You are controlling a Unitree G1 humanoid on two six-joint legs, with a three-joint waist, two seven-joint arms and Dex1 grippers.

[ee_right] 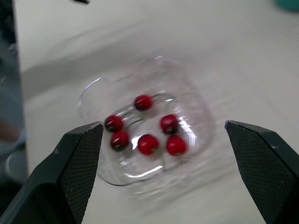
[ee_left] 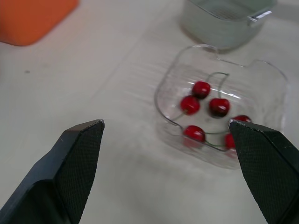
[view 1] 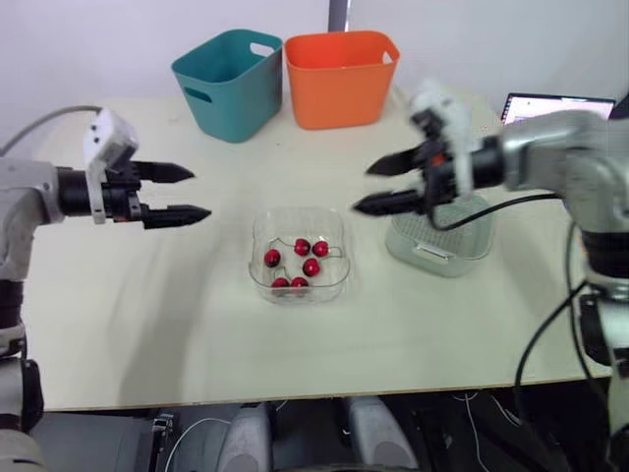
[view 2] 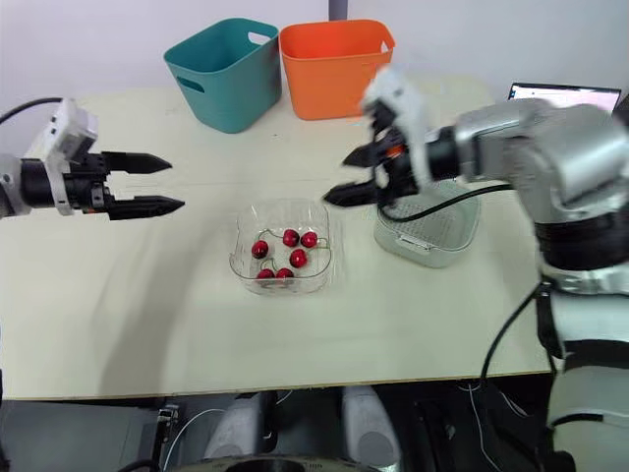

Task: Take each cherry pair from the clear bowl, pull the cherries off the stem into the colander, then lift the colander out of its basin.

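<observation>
Early days here, by the look of it: six cherries (view 1: 312, 266) sit in the clear bowl (view 1: 263, 221) with thin stems looping between them, and no red shows in the colander (view 1: 432, 234), which rests down inside its basin (view 1: 408, 258). So every pair appears yet to be picked, pulled apart and dropped in, and the lift-out comes after that. The left gripper (view 1: 201, 194) hangs above the table with its two black fingers spread wide, holding nothing and touching nothing; the bowl lies ahead of its tips and lower down, well apart. The right gripper (view 1: 362, 188) faces it from the other side, also parted and empty, with the bowl just ahead of and below its fingertips and the colander underneath, back toward its wrist.
</observation>
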